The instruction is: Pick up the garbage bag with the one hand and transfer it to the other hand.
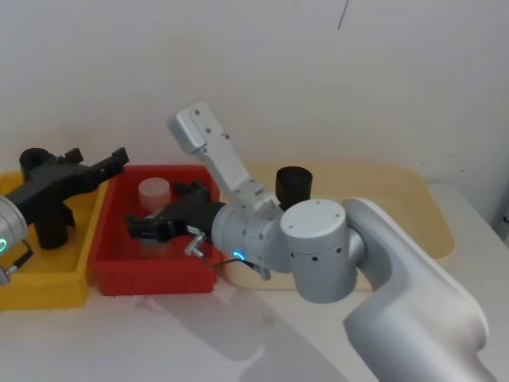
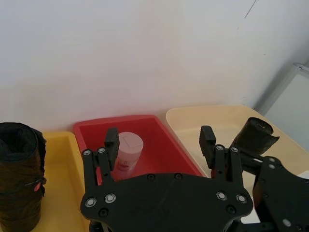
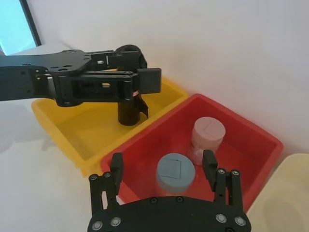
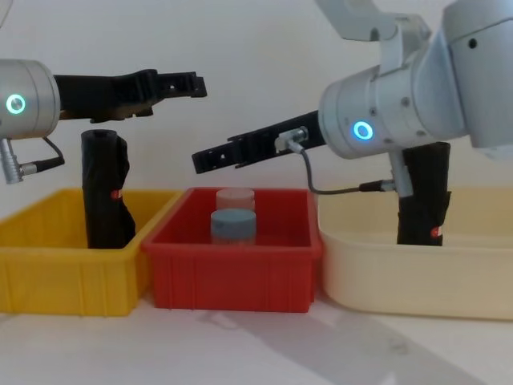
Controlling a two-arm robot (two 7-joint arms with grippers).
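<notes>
While garbage bag (image 4: 104, 188) stands in yellow bin (image 4: 48, 277), white table (image 4: 240, 345), pale wall (image 4: 256, 48).

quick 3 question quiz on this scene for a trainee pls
1. True or false: the left gripper is shut on the garbage bag roll standing in the yellow bin.
2. What stands in the red bin?
A) a blue-lidded jar and a pale-lidded jar
B) a black plastic roll
C) a folded cloth
3. Fill in: the right gripper hovers open over the ___ bin.

Key
1. False: it is open, above the roll.
2. A
3. red
</notes>
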